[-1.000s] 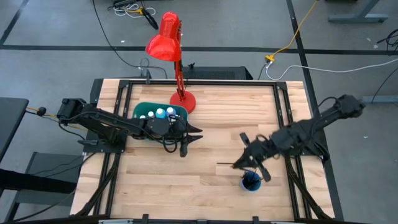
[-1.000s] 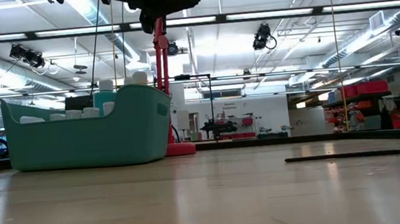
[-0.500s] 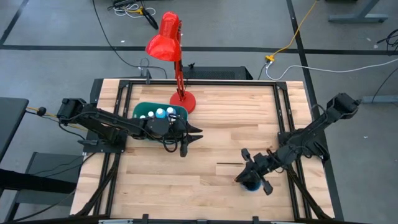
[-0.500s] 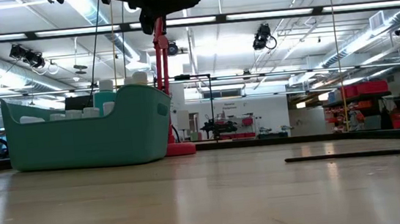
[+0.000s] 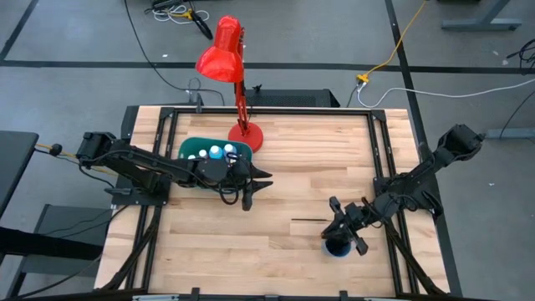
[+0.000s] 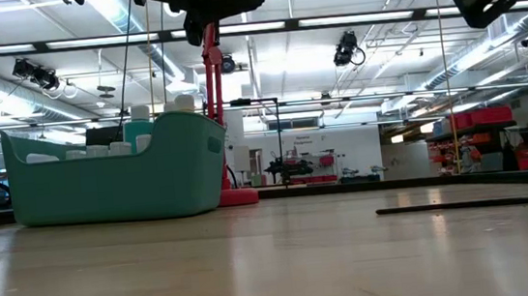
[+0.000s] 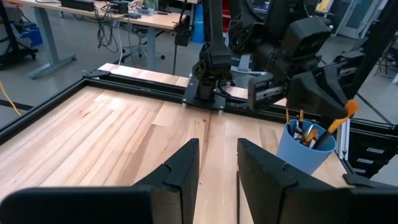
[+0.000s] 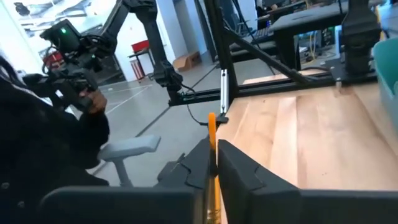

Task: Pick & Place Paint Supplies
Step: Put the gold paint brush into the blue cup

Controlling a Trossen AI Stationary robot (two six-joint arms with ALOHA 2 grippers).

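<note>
My right gripper (image 5: 333, 227) hangs just over the small blue cup (image 5: 338, 246) near the table's front right, shut on a thin orange-handled paintbrush (image 8: 211, 134). In the left wrist view the cup (image 7: 303, 150) holds several brushes standing upright. One dark paintbrush (image 5: 309, 221) lies flat on the wood to the left of the cup. The teal bin (image 5: 194, 150) at the back left holds white-capped paint bottles (image 5: 216, 151). My left gripper (image 5: 257, 179) hovers open beside the bin's right end, with nothing between its fingers (image 7: 186, 168). My right gripper pinches the paintbrush's orange handle (image 8: 212, 148) between its two fingers. The fingers lie about level, coming from the table's right side, and cross the brush. The brush stands upright in the hold; its lower end is hidden behind the fingers.
A red desk lamp (image 5: 227, 52) stands on its round base (image 5: 246, 135) just behind the bin's right end. A black frame (image 5: 378, 159) runs along the table's edges. Bare wood lies between the two arms.
My right gripper has come down and toward the table's near edge with the brush, from beside the cup to over it, and its wrist has tipped level. Part of that arm now shows at the low view's top right.
</note>
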